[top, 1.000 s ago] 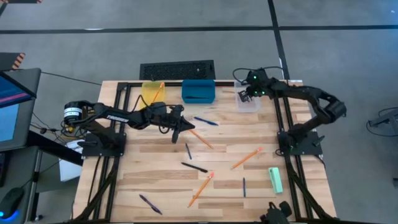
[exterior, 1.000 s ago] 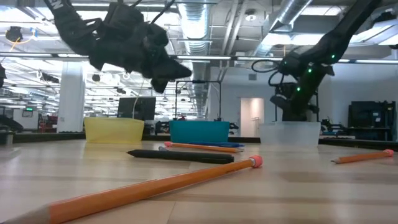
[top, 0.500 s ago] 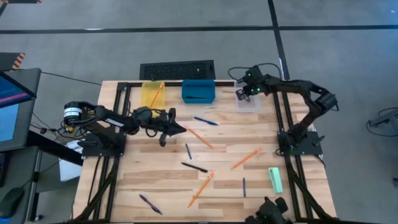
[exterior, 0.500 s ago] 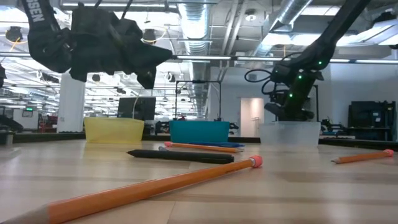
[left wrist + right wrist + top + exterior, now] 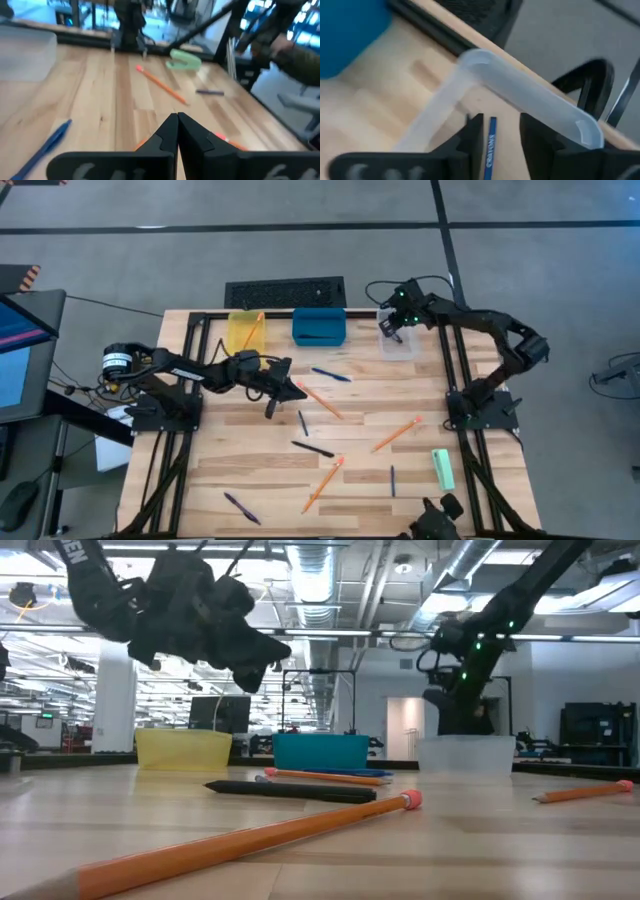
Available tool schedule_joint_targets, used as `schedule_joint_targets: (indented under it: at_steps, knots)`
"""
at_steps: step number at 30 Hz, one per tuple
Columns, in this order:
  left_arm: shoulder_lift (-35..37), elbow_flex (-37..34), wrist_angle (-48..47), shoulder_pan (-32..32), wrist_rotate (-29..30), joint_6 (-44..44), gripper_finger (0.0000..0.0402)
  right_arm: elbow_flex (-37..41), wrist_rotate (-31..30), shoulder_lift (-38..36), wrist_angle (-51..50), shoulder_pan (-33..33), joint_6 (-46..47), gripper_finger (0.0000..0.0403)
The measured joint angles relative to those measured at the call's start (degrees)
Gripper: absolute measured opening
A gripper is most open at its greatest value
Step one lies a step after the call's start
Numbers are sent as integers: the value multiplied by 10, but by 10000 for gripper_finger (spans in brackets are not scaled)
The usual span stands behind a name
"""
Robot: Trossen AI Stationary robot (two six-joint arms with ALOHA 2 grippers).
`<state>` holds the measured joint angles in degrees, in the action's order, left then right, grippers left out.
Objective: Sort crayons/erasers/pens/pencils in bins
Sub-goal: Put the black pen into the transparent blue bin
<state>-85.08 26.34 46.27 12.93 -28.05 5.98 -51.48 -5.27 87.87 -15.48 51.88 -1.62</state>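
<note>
Hovering over the clear bin (image 5: 399, 343) at the table's far right, the right gripper (image 5: 501, 131) has spread fingers, a blue crayon (image 5: 489, 147) between them — lift straight out. The left gripper (image 5: 177, 126), clenched empty, hangs near an orange pencil (image 5: 322, 402).

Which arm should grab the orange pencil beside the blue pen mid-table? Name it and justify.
Left. The left gripper, shut and empty, hangs right beside that pencil. The right gripper is open over the clear bin at the table's far edge.
</note>
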Motion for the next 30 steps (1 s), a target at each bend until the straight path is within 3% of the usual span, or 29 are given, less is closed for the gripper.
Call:
schedule_joint_targets:
  at_steps: [5,9,13,18,23,30]
  knots:
    - [0,48,-117,-17,22,-67,0,14,-25,-80,-11,-42,-28,52]
    - [0,106,-251,-30,58,-130,0,77,-23,-150,87,-99,-29,7]
    - [-4,155,-356,-44,101,-180,0,155,-20,-207,221,-158,-2,16]
    - [-5,190,-460,-72,109,-239,0,227,-20,-251,347,-215,-2,7]
    - [-17,211,-517,-100,114,-244,14,242,-21,-263,380,-235,-22,5]
    - [-71,266,-598,-166,120,-172,74,242,-22,-267,377,-235,-29,5]
